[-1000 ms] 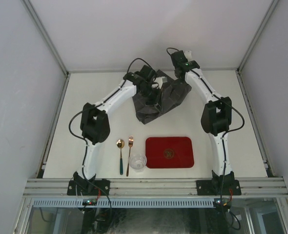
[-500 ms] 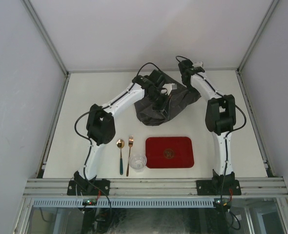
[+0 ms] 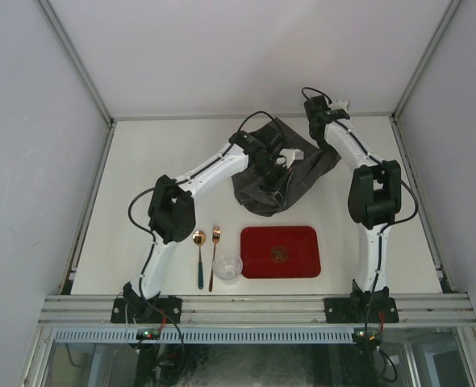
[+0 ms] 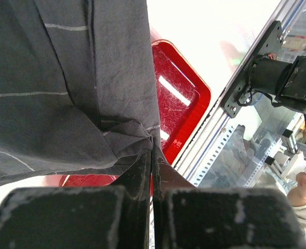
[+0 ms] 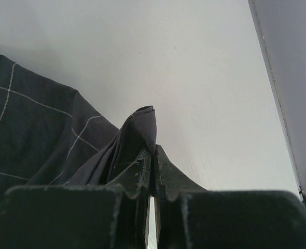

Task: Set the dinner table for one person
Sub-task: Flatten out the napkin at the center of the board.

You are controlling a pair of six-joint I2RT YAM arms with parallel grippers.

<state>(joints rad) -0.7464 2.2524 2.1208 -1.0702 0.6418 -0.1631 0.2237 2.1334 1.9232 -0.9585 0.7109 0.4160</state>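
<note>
I see both arms on the dark grey checked cloth (image 3: 290, 173). The left jaws are pinched tight on a fold of it and the right jaws are closed on a bunched corner. The cloth is crumpled over the far middle of the off-white bench (image 3: 141, 153), which spans the workspace under my arms. At the near edge are the red tray (image 3: 280, 251), with the glass (image 3: 227, 268), fork (image 3: 215, 256) and spoon (image 3: 199, 260) to its left.

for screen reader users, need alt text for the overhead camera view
Two robot arms hold a dark grey checked cloth over the far half of an off-white table, left gripper and right gripper each pinched shut on it. Nearer the arms' bases lie a spoon, fork, small clear glass and red tray.
</note>
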